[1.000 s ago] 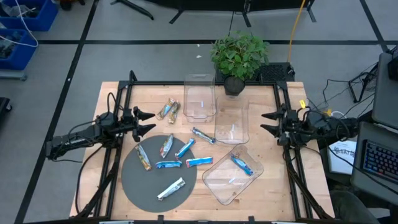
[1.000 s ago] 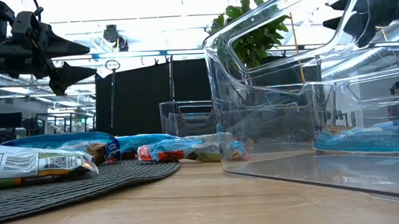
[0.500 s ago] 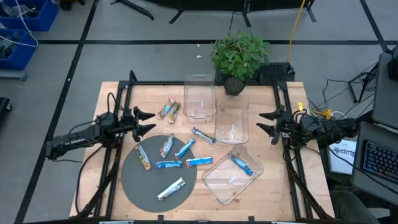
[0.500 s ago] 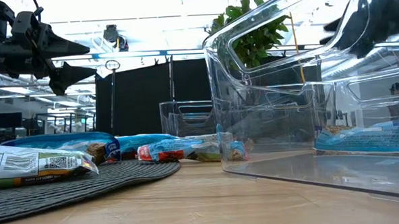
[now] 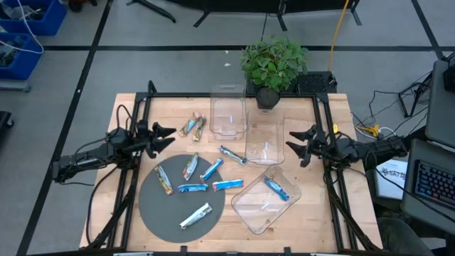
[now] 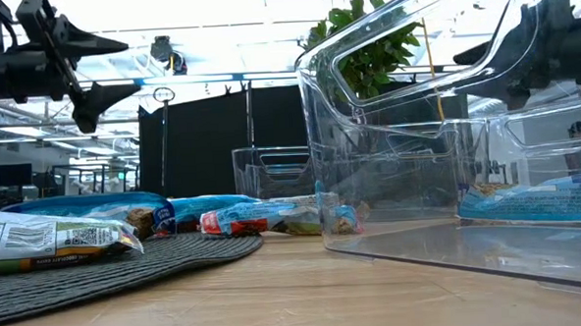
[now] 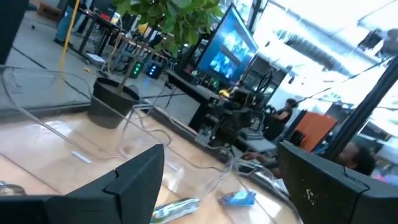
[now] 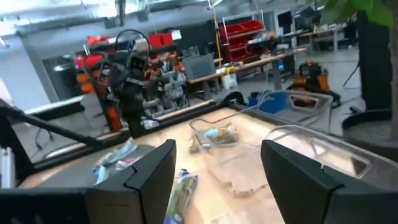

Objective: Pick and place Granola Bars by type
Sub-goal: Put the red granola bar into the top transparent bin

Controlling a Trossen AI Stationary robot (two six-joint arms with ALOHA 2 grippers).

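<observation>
Several granola bars lie on the round grey mat (image 5: 151, 206): blue ones (image 5: 211, 169), a tan one (image 5: 164, 180) and a silvery-white one (image 5: 195, 215). Another blue bar (image 5: 232, 155) lies on the wood beside the mat. Two tan/gold bars (image 5: 193, 125) lie near the far bin. One blue bar (image 5: 276, 188) lies inside the near bin (image 5: 249, 213). My left gripper (image 5: 167, 137) hovers open over the table's left side, above the mat's far edge. My right gripper (image 5: 291, 147) hovers open at the right, beside the middle bin (image 5: 265, 140). Neither holds anything.
Three clear plastic bins stand right of the mat: far bin (image 5: 227, 110), middle bin, and near bin turned askew. A potted plant (image 5: 274, 64) stands at the table's far edge. Black frame rails (image 5: 131, 178) run along both sides. Bare wood lies at the near right corner.
My right gripper has moved toward the table's left, closer to the middle bin, staying open. My left gripper has risen slightly, still open. The bars and bins have stayed where they were.
</observation>
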